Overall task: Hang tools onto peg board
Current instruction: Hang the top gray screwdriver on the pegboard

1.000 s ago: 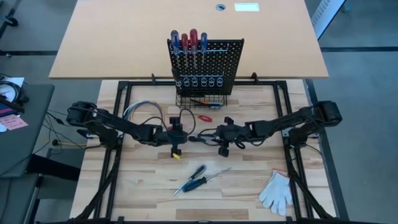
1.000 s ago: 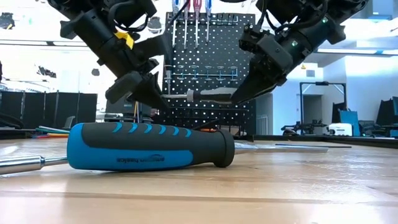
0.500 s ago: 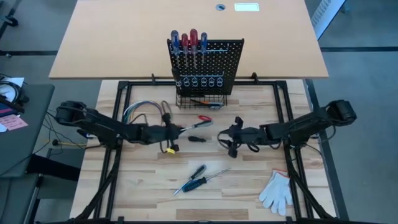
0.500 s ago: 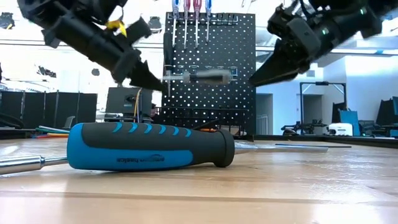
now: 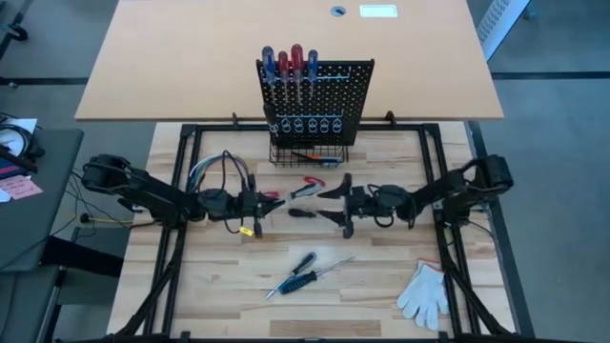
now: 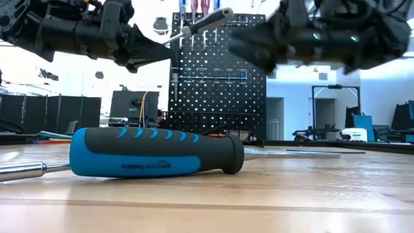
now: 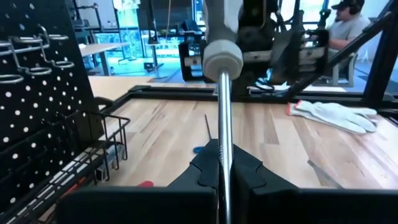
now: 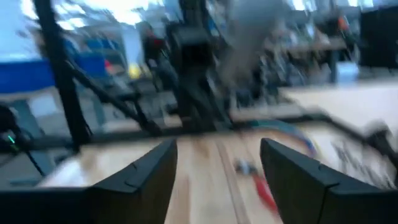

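My left gripper [image 5: 271,198] is shut on a screwdriver with a grey handle [image 6: 207,21] [image 7: 222,59], held in the air left of the table's middle. My right gripper [image 5: 331,196] [image 8: 217,177] stands open just right of that handle, facing it, with nothing between its fingers. The peg board [image 5: 315,90] stands at the far middle with several red- and blue-handled screwdrivers in its top. Two screwdrivers [image 5: 305,272] lie on the table near the front, one with a blue and black handle [image 6: 155,152]. Red-handled pliers [image 5: 313,181] lie in front of the board's basket. My left gripper pinches the screwdriver's bare metal shaft [image 7: 224,163] between its two fingers. The fingers come level from the table's left and lie along the shaft. The handle sticks out beyond the fingertips, slanting upward toward my right gripper, and the tool is lifted clear of the table.
A looped bundle of coloured wires [image 5: 221,170] lies behind my left arm. At the near right lies a white glove [image 5: 424,291]. A small dark tool [image 5: 301,213] rests between the grippers. The black frame rails [image 5: 181,238] run along both table sides.
My right gripper has let go of the screwdriver's handle, opened wide, drawn back toward the right edge and returned, tipping up to level. My left gripper has risen, tipped up to level and kept the shaft. The handle now points upward instead of lying level.
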{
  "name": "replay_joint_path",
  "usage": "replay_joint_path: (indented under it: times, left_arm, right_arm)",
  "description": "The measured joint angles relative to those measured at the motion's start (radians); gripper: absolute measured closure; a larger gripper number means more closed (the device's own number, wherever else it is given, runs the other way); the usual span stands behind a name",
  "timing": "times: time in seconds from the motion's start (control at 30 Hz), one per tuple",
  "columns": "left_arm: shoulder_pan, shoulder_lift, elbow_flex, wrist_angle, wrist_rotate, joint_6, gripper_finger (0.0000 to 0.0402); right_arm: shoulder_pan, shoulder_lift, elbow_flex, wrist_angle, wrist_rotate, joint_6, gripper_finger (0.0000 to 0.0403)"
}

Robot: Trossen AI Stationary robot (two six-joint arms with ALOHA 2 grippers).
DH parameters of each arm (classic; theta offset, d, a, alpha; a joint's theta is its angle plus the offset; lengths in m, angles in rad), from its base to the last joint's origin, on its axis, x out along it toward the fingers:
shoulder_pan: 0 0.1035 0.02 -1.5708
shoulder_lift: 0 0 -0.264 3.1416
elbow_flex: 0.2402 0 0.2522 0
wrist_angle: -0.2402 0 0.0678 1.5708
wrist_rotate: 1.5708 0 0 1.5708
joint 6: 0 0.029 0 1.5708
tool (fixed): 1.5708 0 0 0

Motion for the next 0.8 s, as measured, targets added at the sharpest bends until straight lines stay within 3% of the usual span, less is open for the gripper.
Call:
replay_joint_path:
  times: [0.3,0.4,0.53,0.6,0.7,0.8]
  left_arm:
    - [-0.024,0.0,0.0,0.024,-0.01,0.021,0.0401]
    - [-0.025,0.0,0.0,0.024,-0.007,0.023,0.0402]
    - [-0.026,0.0,0.0,0.023,-0.003,0.027,0.0402]
    - [-0.026,0.0,0.0,0.017,-0.003,0.026,0.0402]
    - [-0.024,-0.002,0.005,-0.027,-0.009,0.035,0.0399]
    - [-0.022,-0.004,0.003,-0.118,-0.059,0.056,0.0386]
  right_arm:
    - [-0.002,0.048,0.234,-0.069,-0.003,-0.163,0.0164]
    - [0.009,0.045,0.27,-0.135,-0.002,-0.177,0.0202]
    - [0.012,0.044,0.292,-0.177,-0.002,-0.173,0.0289]
    - [0.013,0.04,0.299,-0.191,-0.001,-0.174,0.0287]
    - [0.004,-0.005,0.324,-0.298,0.04,-0.171,0.0287]
    - [-0.013,-0.082,0.407,-0.538,0.103,-0.184,0.0287]
